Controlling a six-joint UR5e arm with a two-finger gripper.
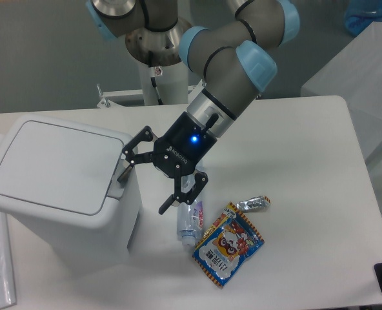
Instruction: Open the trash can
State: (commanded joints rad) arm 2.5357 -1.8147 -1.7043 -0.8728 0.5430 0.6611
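Occupying the left part of the white table (307, 161): one trash can (62, 187), white plastic, boxy with rounded corners, flat lid lying closed, grey push tab at its right front edge.

Gripper (142, 187): black two-finger type, blue indicator light lit on its body, carried by the arm (233, 71) reaching down from the upper middle of the view. Jaws spread wide, holding nothing. Upper finger tip sits at the grey tab of the bin; whether it actually touches the tab cannot be told. Lower finger hangs in front of the bin's right side, over the table.

Plastic bottle (190, 221): small, clear, lying on the table just beside the lower finger, right of the bin.

Snack bag (228, 244): colourful, cartoon print, flat on the table, touching the bottle.

Foil wrapper (253, 204): silver, crumpled, just beside the bag's upper corner.
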